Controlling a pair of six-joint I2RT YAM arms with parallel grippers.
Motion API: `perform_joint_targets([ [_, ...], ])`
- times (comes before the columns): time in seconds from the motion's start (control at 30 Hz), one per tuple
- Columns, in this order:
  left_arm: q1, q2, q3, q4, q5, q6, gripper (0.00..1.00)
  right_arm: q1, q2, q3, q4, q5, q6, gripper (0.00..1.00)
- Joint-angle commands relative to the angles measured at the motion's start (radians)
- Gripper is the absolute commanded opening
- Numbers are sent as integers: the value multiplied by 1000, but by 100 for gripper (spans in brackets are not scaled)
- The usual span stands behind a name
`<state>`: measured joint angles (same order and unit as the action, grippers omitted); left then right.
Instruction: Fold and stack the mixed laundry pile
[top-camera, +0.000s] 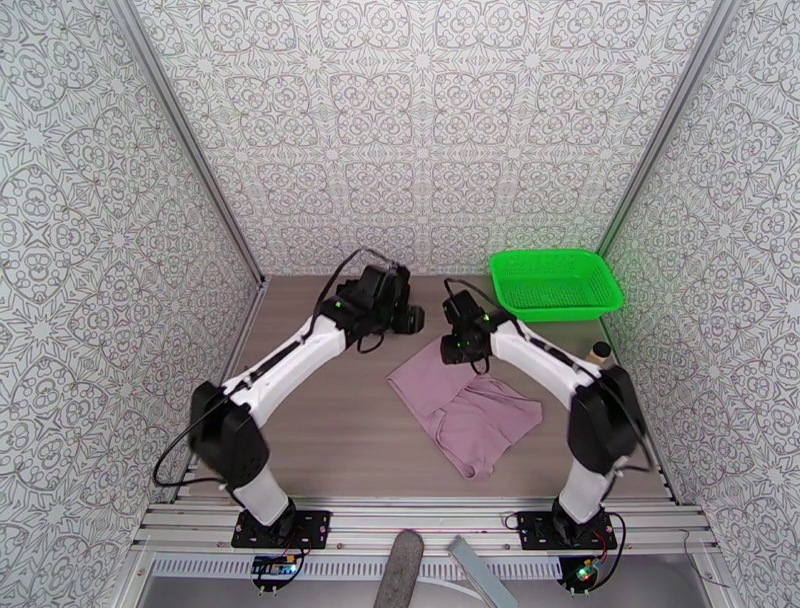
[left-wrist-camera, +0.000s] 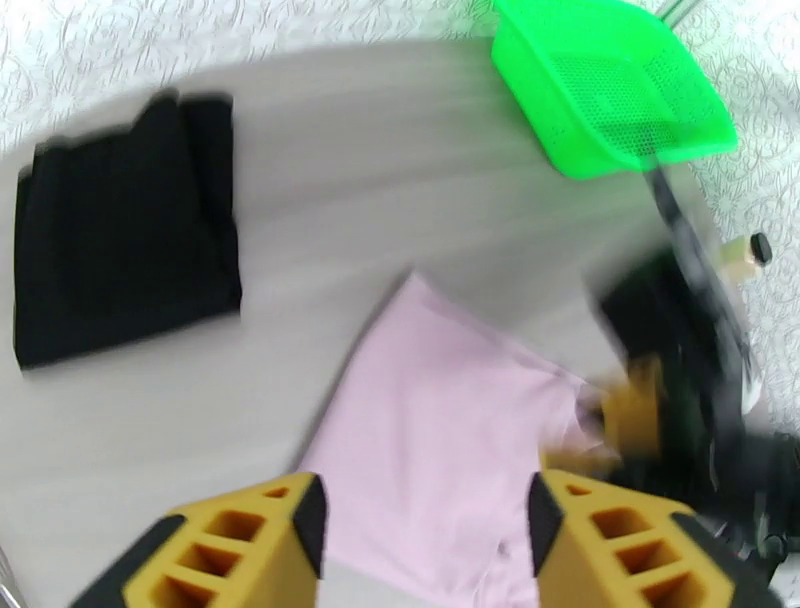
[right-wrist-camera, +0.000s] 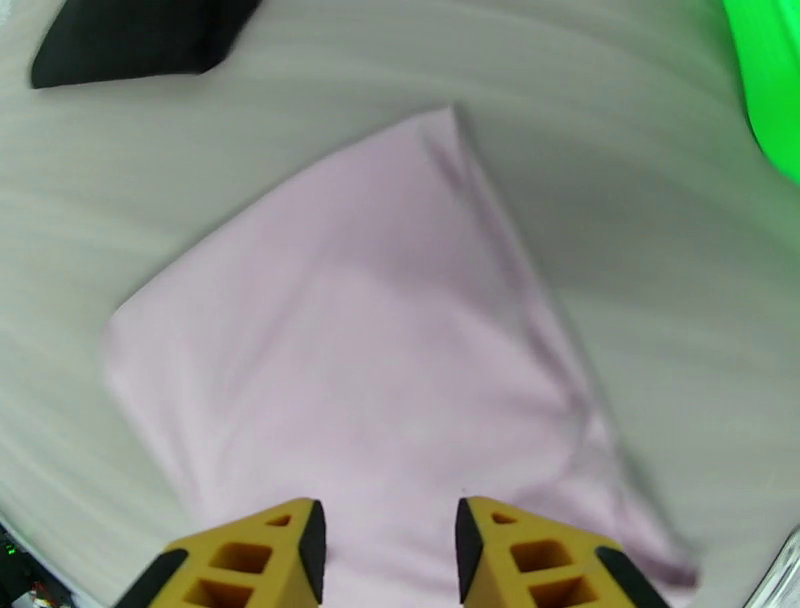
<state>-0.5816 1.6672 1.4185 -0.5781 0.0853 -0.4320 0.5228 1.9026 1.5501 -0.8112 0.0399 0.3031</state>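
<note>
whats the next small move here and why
Probably lower the left gripper and right gripper onto the pink garment and pinch an edge for another fold: both stand open and empty above it, it lies loosely half-folded, and the black garment already lies folded apart.

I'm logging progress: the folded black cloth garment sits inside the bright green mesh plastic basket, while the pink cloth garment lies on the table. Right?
No: the black garment lies on the table, apart from the green basket, as the left wrist view shows. The pink garment does lie on the table.
</note>
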Motion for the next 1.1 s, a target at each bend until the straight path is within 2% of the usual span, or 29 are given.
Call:
perform_joint_targets([
  [0.0,-19,42,-196,112,39,-160,48,-34,144,120,-30,-6,-106,38],
  [0.1,-42,44,-288,219,33,-243,42,-47,269,226,-55,20,-114,35],
  [0.2,-56,65,-321,257,-1,-284,39,-53,357,282,-65,29,-100,30],
  [0.4,-32,204,-282,289,31,-278,38,-53,420,272,-50,49,-6,18],
  [0.5,-7,301,-200,282,59,-242,36,-52,417,252,-57,101,75,13],
  [0.8,71,595,212,82,71,-86,35,-76,355,140,-6,198,311,13],
  [1.07,118,729,504,-102,58,31,36,-91,252,-4,89,255,519,11],
])
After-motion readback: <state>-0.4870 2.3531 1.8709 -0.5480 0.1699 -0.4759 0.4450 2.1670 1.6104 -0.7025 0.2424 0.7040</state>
